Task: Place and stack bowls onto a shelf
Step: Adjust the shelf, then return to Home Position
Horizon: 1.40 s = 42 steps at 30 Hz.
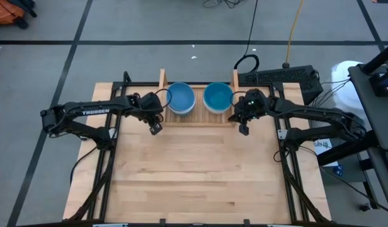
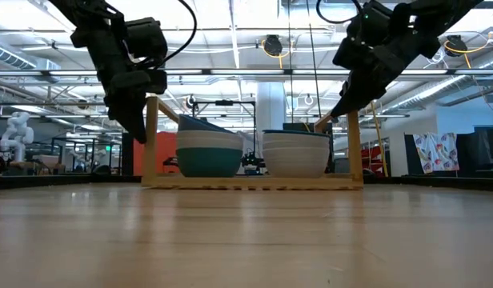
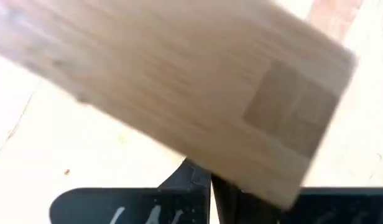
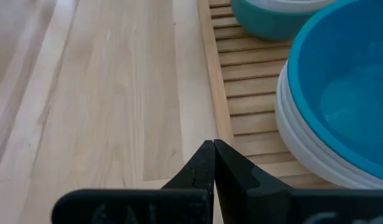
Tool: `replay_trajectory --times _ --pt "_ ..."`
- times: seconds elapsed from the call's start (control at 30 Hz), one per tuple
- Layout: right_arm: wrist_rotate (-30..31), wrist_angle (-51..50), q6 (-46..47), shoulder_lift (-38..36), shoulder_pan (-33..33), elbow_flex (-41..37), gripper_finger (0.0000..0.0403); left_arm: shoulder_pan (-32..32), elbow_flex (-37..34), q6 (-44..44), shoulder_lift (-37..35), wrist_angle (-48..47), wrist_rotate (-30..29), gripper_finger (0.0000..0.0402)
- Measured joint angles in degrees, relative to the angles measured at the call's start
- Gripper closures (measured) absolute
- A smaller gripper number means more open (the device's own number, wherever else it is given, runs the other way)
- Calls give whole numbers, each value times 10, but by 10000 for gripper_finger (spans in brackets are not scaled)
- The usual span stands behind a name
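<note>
High view: on the wooden table the shelf at the far edge holds two bowl stacks, each topped by a blue bowl, while the left gripper and right gripper, both closed and empty, hover just beside its ends.
</note>
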Motion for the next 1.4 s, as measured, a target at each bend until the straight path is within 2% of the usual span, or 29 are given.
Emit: replay_trajectory --times 0.27,0.53,0.83,1.17,1.4 --pt "-15 2 -25 0 -37 0 403 8 0 0 -1 6 1 401" --pt "-17 2 -23 -5 -40 0 403 5 0 -5 -1 12 0 401" --pt "10 1 -16 -91 -42 0 403 -10 5 -30 -70 54 -9 401" --pt "5 -25 -7 -157 -41 1 403 -15 4 -42 -135 42 1 401" --pt "3 -19 2 -217 -41 1 403 -24 4 -45 -194 112 -3 401"
